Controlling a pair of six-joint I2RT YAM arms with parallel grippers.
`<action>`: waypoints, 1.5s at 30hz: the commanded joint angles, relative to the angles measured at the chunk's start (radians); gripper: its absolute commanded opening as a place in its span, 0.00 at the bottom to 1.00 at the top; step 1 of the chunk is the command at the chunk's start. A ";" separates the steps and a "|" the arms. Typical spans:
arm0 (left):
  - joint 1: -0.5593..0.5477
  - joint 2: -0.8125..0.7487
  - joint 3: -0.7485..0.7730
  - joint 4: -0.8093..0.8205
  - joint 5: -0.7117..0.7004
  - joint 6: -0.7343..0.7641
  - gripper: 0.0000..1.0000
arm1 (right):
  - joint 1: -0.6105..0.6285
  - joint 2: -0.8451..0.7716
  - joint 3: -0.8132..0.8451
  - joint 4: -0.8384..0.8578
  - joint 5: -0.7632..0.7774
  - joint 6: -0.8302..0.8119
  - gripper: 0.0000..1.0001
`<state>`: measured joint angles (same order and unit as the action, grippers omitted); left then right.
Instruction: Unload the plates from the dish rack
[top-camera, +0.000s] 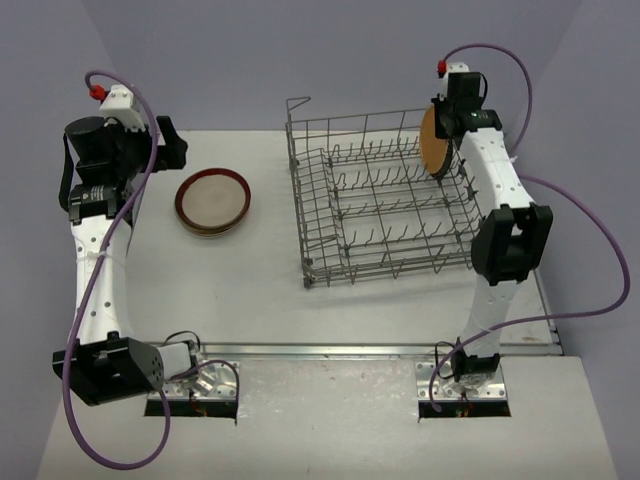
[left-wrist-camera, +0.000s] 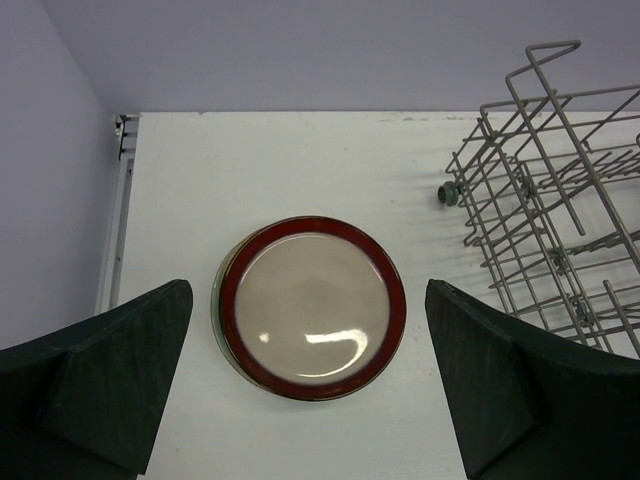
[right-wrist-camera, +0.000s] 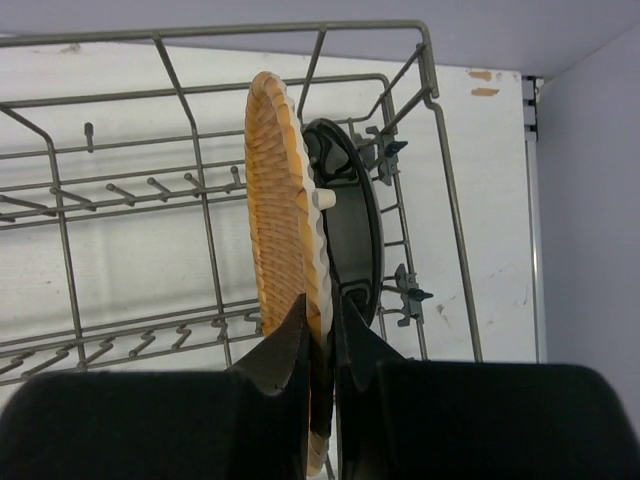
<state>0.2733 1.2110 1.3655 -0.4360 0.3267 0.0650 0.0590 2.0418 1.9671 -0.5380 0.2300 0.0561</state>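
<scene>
The grey wire dish rack (top-camera: 385, 200) stands right of centre. My right gripper (right-wrist-camera: 320, 310) is shut on the rim of an orange-tan plate (right-wrist-camera: 280, 200), which is held on edge at the rack's far right corner (top-camera: 435, 140). A dark round plate (right-wrist-camera: 358, 220) stands on edge just right of it, inside the rack. A stack of plates (top-camera: 212, 201) lies flat on the table to the left, with a cream, red-rimmed one (left-wrist-camera: 312, 305) on top and a mint green edge (left-wrist-camera: 216, 305) under it. My left gripper (left-wrist-camera: 310, 400) hangs open and empty above the stack.
The rack's far-left corner with its small wheel (left-wrist-camera: 447, 194) and raised loop (left-wrist-camera: 545, 50) is right of the left gripper. The table's left edge (left-wrist-camera: 120, 200) meets the wall. The right arm (top-camera: 505, 240) leans over the rack's right side.
</scene>
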 joint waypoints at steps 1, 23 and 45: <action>-0.009 -0.004 0.046 0.000 0.016 -0.011 1.00 | 0.015 -0.121 0.060 0.126 -0.080 -0.013 0.00; -0.124 -0.040 -0.013 0.107 0.809 -0.240 0.88 | 0.118 -0.515 -0.298 0.337 -1.163 0.598 0.00; -0.348 0.011 -0.075 0.068 0.755 -0.244 0.00 | 0.360 -0.499 -0.358 0.280 -1.114 0.506 0.17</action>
<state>-0.0775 1.2292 1.2903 -0.4081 1.0702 -0.1814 0.4149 1.5631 1.5825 -0.2742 -0.8948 0.5664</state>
